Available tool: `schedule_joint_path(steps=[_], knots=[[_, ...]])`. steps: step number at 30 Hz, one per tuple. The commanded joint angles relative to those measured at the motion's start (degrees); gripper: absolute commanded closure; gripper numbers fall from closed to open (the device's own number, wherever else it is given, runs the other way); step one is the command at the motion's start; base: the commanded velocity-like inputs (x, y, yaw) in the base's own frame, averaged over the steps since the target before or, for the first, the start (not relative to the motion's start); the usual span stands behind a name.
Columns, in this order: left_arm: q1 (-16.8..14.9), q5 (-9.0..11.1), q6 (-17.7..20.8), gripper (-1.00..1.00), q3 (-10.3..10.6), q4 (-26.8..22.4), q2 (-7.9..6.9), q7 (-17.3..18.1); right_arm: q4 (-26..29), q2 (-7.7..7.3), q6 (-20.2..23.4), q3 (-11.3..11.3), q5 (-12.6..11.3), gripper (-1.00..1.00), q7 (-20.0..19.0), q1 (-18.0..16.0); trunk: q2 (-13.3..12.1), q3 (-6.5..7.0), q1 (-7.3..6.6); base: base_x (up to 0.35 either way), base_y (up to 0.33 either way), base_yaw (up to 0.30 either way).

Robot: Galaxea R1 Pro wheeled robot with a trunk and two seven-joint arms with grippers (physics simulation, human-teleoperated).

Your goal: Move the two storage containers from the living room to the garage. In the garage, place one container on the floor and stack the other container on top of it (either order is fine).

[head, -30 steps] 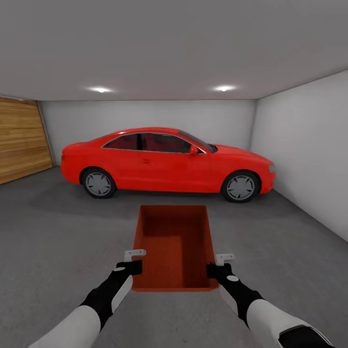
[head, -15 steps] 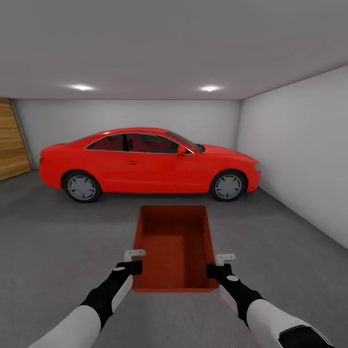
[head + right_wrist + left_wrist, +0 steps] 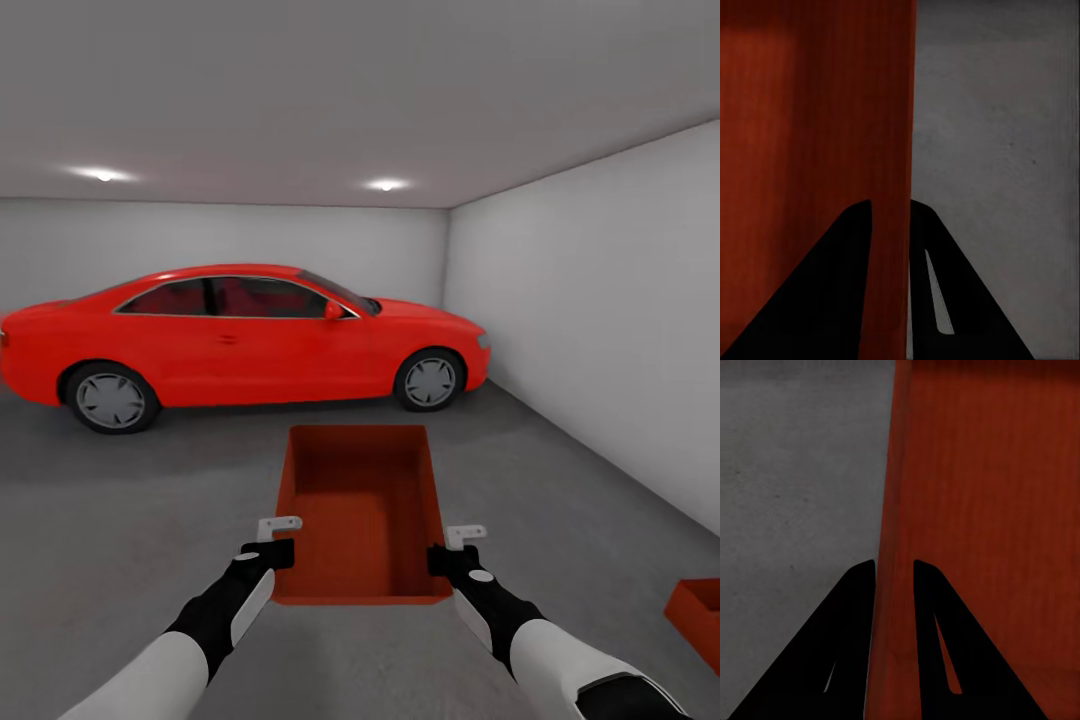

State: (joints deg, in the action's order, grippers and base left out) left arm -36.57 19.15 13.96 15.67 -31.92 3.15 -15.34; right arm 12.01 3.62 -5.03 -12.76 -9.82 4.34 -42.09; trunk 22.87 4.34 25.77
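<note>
I hold an orange-red storage container [image 3: 362, 505] in front of me over the garage's dark concrete floor [image 3: 130, 500]. My left gripper [image 3: 282, 553] is shut on its left wall, one finger on each side of the wall [image 3: 894, 577]. The right wall of the bin is pinched the same way by my right gripper [image 3: 440, 556], seen close in the right wrist view [image 3: 891, 214]. A corner of a second orange-red container [image 3: 700, 617] rests on the floor at the lower right edge of the head view.
A red car [image 3: 240, 335] stands side-on across the back of the garage. A pale grey wall [image 3: 600, 320] runs along the right side. Open concrete lies between me and the car.
The head view has swung right: the car and ceiling lights slid left, the wooden door left the picture, and the second container came into view at lower right. Both grips are unchanged.
</note>
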Motion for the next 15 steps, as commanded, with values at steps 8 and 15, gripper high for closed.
schedule_joint_path(steps=[8,15], knots=[[-0.05,-1.16,-2.53,1.0,-0.83,-0.25,-0.41,-0.89,-0.23,-0.02,-0.24,0.19,-0.81,1.0,0.41,-0.01,0.05,-0.03,0.02,0.0,0.0,-0.288],[-0.08,-1.19,-2.53,1.0,-0.82,-0.25,-0.41,-0.92,-0.23,-0.04,-0.24,0.19,-0.89,1.0,0.37,-0.01,0.05,-0.03,0.02,0.0,0.0,-0.288]])
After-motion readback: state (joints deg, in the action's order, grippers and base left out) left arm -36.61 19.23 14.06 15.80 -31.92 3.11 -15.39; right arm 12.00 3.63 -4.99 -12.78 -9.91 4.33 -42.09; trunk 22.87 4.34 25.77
